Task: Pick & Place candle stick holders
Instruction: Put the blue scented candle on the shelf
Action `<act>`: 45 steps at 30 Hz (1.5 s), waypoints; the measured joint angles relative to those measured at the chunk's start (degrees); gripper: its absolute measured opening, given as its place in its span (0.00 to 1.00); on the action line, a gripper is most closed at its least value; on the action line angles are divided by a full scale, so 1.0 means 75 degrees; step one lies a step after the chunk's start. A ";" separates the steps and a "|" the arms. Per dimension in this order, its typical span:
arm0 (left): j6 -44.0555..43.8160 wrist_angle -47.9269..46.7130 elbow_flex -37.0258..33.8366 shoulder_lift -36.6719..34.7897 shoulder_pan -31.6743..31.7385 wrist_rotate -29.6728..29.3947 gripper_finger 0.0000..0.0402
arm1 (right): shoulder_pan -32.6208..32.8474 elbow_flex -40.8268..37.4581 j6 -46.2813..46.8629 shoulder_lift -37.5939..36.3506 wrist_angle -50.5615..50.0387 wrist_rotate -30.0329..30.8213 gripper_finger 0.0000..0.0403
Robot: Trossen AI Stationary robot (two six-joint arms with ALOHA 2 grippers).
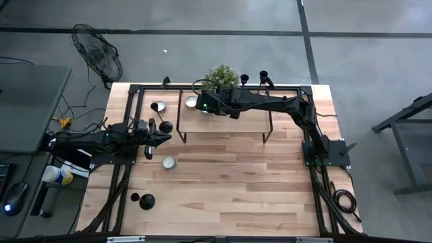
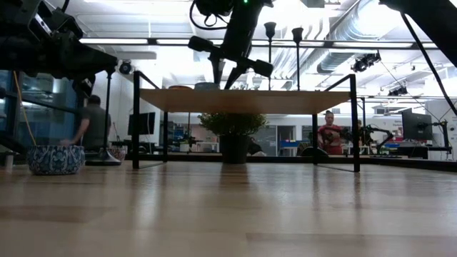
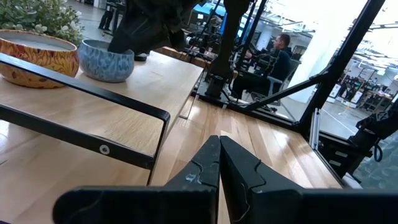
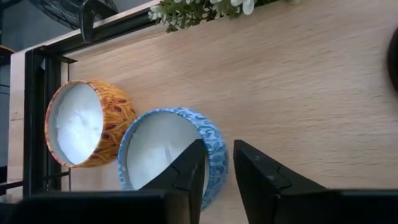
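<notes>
My right gripper (image 4: pixel 217 163), jaws slightly parted, straddles the blue candle tin's (image 4: pixel 214 140) rim; left gripper (image 3: pixel 219 163) waits closed beside the shelf (image 1: pixel 223 125).

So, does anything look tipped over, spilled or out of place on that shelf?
Nothing stands out. Both candle holders stand upright on the shelf, and the blue tin and orange tin sit level, nothing spilled.

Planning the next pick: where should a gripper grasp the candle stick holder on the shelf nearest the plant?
Pinch the candle stick holder by its thin upright stem, just under the cup, probably coming level from the shelf's front. The stem stands vertical and bare; the neighbouring holder crowds one side.
</notes>
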 joint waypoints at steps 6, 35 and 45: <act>0.0002 0.0000 0.0000 0.0002 -0.0002 0.0000 0.00 | 0.0000 0.0000 -0.0176 0.0000 0.0055 0.0029 0.23; 0.0000 0.0003 0.0000 0.0002 0.0001 0.0000 0.00 | 0.0542 0.0012 -0.3669 -0.0458 -0.0082 -0.0775 0.03; 0.0000 0.0003 0.0000 0.0002 0.0001 0.0000 0.00 | 0.0533 -0.0009 -0.3579 -0.0260 -0.0258 -0.0978 0.00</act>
